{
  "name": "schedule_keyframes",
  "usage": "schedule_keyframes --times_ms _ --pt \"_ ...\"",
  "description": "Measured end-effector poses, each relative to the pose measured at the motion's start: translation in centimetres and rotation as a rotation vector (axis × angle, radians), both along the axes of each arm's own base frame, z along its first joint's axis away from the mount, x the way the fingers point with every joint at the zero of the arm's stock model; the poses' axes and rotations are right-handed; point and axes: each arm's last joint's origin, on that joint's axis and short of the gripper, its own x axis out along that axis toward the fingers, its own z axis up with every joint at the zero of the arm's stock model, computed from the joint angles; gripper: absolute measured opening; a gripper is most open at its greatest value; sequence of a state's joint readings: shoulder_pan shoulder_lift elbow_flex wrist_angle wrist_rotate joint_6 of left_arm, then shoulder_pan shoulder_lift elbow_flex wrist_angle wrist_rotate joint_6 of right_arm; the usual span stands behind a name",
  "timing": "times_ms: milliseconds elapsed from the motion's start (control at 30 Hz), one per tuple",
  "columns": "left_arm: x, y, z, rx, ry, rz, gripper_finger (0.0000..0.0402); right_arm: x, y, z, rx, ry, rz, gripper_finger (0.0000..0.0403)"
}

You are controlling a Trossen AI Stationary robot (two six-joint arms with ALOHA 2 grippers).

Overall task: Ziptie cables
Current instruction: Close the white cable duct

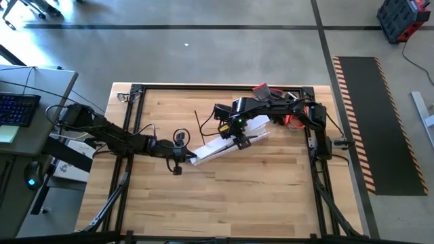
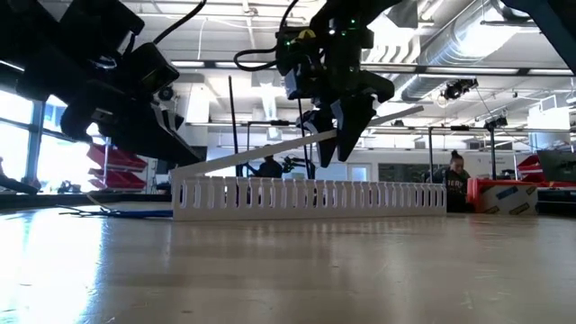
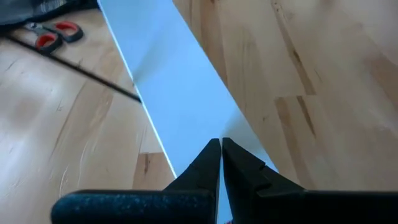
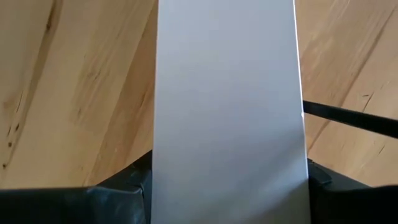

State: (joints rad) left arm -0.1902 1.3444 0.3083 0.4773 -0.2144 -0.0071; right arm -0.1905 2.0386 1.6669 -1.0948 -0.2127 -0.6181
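Both hands hold the flat white strip [image 2: 297, 144] above the slotted channel [image 2: 310, 196]: left hand [image 1: 184, 157] pinched tight on one end, right hand [image 1: 241, 139] part-open, gripping its edges mid-length. Looks like lid-off step, not tying yet. Cables [image 1: 201, 122] come out at the left end of the channel; next needs strip set aside w/o dragging them.

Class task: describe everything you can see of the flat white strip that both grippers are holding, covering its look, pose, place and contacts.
The flat white strip is a plain, smooth, rigid-looking plastic band with straight parallel edges. It hangs tilted above the white slotted channel, its lower end toward the left arm. The left gripper pinches one end edge shut; the right gripper clasps it across its width. It lies diagonally over the wooden table.
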Motion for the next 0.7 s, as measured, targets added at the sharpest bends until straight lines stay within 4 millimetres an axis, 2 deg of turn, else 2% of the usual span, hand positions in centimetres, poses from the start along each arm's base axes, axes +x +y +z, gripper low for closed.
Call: schedule_keyframes --times_ms 467,700 --pt "-1.0 0.2 -0.8 -0.021 -0.041 0.027 0.0 -0.1 0.0 0.0 -0.023 0.013 -0.002 0.0195" --pt "-0.3 0.1 0.5 -0.048 -0.156 -0.043 0.0 -0.1 0.0 0.0 -0.025 0.016 0.001 0.0195"
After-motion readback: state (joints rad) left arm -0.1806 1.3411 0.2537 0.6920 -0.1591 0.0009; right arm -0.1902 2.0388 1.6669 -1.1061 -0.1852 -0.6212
